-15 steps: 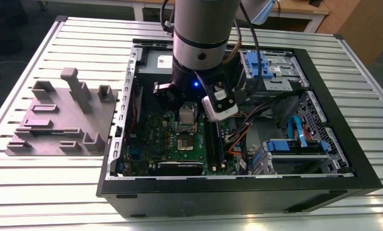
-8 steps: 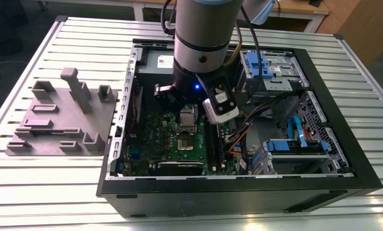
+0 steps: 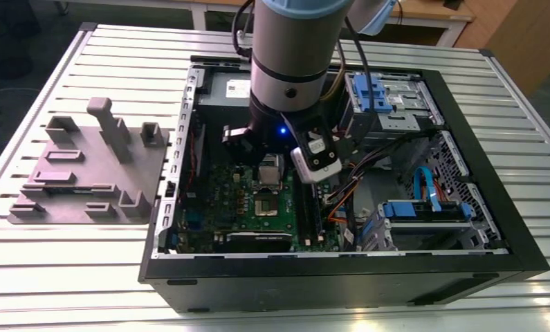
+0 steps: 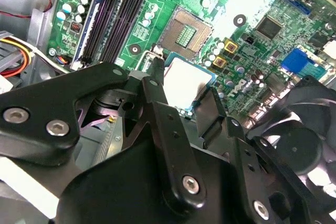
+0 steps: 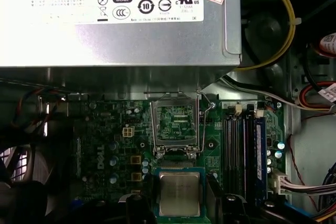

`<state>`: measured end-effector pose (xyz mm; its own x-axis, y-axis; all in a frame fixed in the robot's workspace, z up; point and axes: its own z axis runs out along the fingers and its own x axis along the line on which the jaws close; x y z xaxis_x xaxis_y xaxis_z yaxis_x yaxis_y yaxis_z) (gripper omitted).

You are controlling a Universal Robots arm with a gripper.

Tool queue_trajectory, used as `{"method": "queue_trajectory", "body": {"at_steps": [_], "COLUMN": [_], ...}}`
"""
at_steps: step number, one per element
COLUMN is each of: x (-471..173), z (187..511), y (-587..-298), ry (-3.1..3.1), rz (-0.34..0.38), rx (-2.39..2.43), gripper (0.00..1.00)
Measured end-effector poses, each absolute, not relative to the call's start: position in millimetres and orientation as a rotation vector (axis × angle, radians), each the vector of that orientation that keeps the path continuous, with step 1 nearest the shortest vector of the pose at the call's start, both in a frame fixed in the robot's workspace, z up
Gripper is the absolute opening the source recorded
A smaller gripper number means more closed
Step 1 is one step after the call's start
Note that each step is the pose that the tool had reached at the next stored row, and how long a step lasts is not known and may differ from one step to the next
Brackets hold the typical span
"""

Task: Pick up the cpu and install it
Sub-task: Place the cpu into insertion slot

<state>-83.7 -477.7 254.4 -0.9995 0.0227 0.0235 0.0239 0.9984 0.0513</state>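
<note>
While the arm (image 3: 288,55) hangs inside the case (image 3: 349,287), the cpu (image 5: 179,192) rides in its grip

Square, with no long side, it lies flat, silver-grey metal top up, edges parallel to the open socket (image 5: 176,124) just beside it; its thin rim looks greenish. Black fingers (image 4: 157,98) of the end effector (image 4: 182,90) clamp two opposite sides above the green motherboard (image 4: 142,30). Outside, a slatted metal worktop (image 3: 72,277) carries the case and a grey fixture plate (image 3: 90,173).
</note>
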Motion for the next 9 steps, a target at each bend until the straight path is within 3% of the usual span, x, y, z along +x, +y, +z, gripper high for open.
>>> {"method": "queue_trajectory", "body": {"at_steps": [9], "x": [-83.6], "z": [250.4], "y": [-477.7], "ry": [-3.117], "rz": [-0.080], "rx": [-0.036], "gripper": [0.47]}}
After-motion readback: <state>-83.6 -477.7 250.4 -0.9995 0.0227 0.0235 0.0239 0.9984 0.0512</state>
